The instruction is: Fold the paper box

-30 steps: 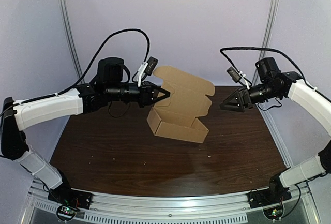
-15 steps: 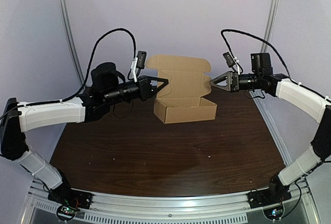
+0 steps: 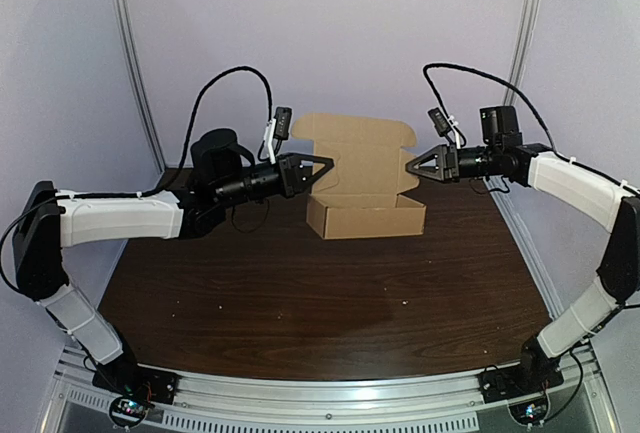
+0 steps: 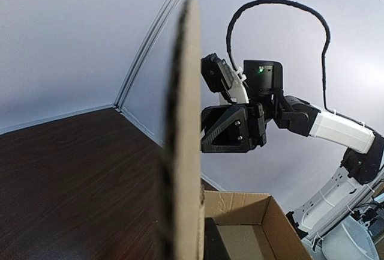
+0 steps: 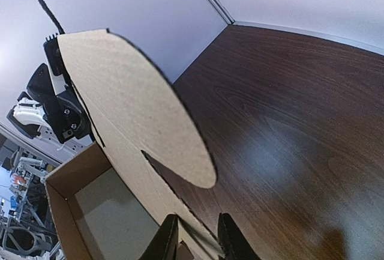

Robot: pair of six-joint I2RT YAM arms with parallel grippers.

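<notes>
We clamp the paper box (image 3: 365, 216) by its upright lid, left fingers (image 3: 312, 161) and right fingers (image 5: 169, 237) gripping opposite edges.

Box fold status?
Done: the box tray is formed, walls up, held above the table. In hand: left fingers and right fingers sit at the side edges of the upright lid; grip unclear. Left: lower the lid, tuck its flaps.

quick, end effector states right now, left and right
left end effector: at the brown cardboard box lid's left edge, grip cannot be told
right end effector: closed on that lid's side flap
</notes>
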